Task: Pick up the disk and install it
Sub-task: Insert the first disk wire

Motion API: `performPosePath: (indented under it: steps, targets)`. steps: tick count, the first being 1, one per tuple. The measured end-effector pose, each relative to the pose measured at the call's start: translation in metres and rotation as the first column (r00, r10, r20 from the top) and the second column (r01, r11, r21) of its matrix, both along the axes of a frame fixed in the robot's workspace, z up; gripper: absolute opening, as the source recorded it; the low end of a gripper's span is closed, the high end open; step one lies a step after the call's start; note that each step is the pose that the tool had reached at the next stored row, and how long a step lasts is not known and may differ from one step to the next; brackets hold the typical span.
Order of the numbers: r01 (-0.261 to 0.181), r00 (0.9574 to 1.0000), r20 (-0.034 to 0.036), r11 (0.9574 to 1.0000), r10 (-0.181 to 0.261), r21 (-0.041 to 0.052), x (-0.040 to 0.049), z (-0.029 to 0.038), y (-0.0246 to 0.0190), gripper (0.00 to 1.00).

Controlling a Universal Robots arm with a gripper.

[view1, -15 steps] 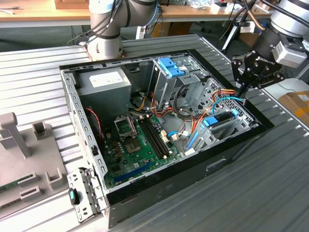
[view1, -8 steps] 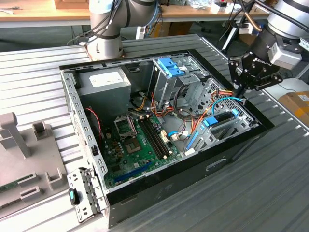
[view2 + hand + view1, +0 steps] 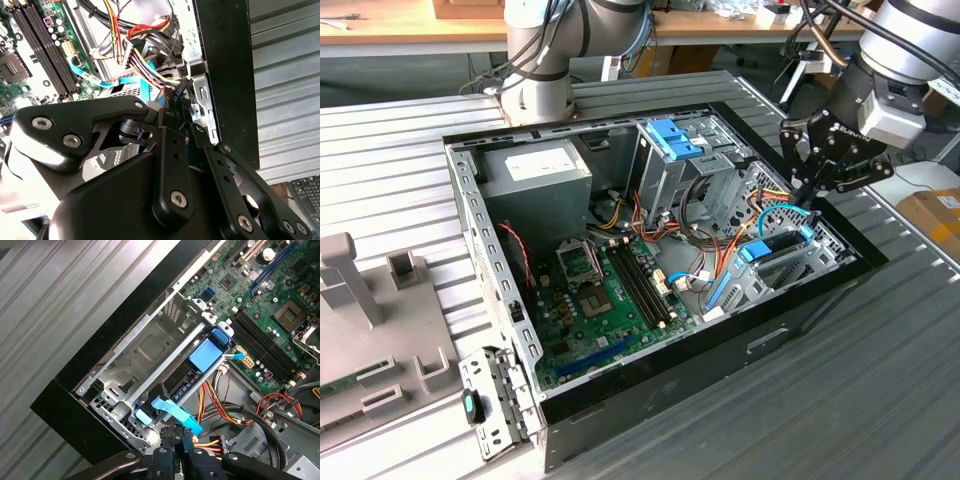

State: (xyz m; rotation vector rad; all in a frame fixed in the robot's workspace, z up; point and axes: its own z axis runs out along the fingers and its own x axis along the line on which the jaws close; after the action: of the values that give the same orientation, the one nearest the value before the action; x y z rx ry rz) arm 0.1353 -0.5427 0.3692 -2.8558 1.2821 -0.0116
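A ribbed grey metal tabletop (image 3: 820, 400) is spread across the scene under even light. A light wooden workbench (image 3: 410, 28) is set behind it. A brown cardboard box (image 3: 932, 212) is seen at the exterior view's right edge, and a black keyboard (image 3: 307, 192) is glimpsed past the tabletop in the second wrist view.

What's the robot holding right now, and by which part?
A small black cable plug, pinched between the fingertips. The black hand sits at one end of the dark grey disk with blue plastic rails, which lies in the metal bay.
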Motion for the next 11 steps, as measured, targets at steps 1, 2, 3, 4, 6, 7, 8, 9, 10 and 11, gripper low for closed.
performPosePath:
  steps: [1, 2, 3, 4, 6, 7, 8, 9, 10, 11]
  targets:
    - [0.014, 0.9999, 0.0000, 0.9999, -0.014, 0.0000, -0.0002, -0.0001, 0.0000, 0.17]
    - [0.021, 0.9998, 0.0000, 0.9998, -0.021, -0.0001, -0.0015, -0.0001, 0.0000, 0.17]
    - [0.021, 0.9998, 0.0000, 0.9998, -0.021, 0.0000, -0.0015, -0.0001, 0.0000, 0.17]
    - [0.021, 0.9998, 0.0000, 0.9998, -0.021, 0.0002, -0.0034, -0.0002, -0.0003, 0.17]
    - [0.024, 0.9997, 0.0000, 0.9997, -0.024, 0.0001, -0.0065, -0.0003, -0.0004, 0.17]
    - [0.027, 0.9996, 0.0000, 0.9996, -0.027, 0.0000, -0.0097, -0.0008, -0.0006, 0.17]
    - [0.031, 0.9995, 0.0000, 0.9995, -0.031, 0.0001, -0.0127, -0.0014, -0.0006, 0.17]
    - [0.035, 0.9994, 0.0001, 0.9994, -0.035, 0.0001, -0.0153, -0.0019, -0.0006, 0.17]
    - [0.038, 0.9993, 0.0000, 0.9993, -0.038, 0.0001, -0.0167, -0.0023, -0.0006, 0.17]
    - [0.041, 0.9992, 0.0000, 0.9992, -0.041, 0.0002, -0.0175, -0.0025, -0.0006, 0.17]
